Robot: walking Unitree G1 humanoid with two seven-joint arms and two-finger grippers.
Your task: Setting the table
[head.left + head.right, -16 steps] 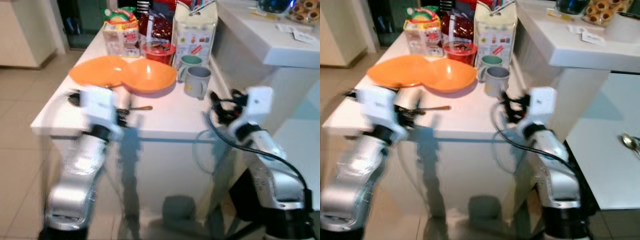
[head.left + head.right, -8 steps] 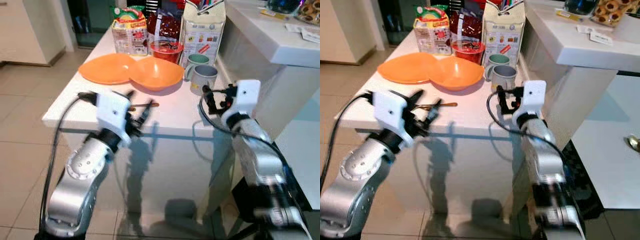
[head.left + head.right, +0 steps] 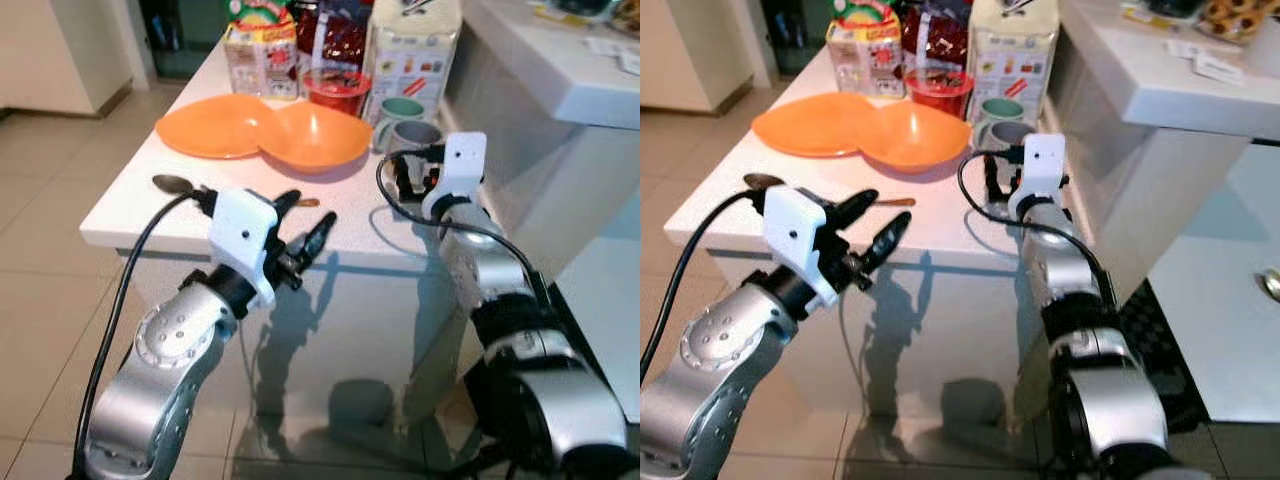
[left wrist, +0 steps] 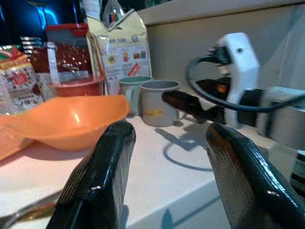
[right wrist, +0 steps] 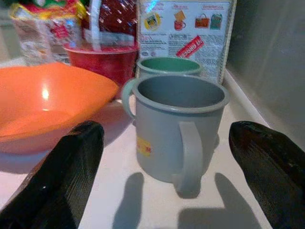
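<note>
Change: both arms reach closer to the surface (image 3: 200, 215).
Right gripper (image 5: 162, 157): jaws wide, facing grey mug (image 5: 178, 125).
Advice: centre on mug, avoid green mug (image 5: 167, 67).

Home kitchen: tiled floor (image 3: 50, 180), crowded white counter (image 3: 190, 215)

White table (image 3: 120, 215) on beige tiled floor (image 3: 40, 260); white counter (image 3: 1200, 95) at right; dark doorway (image 3: 175, 35) behind.
</note>
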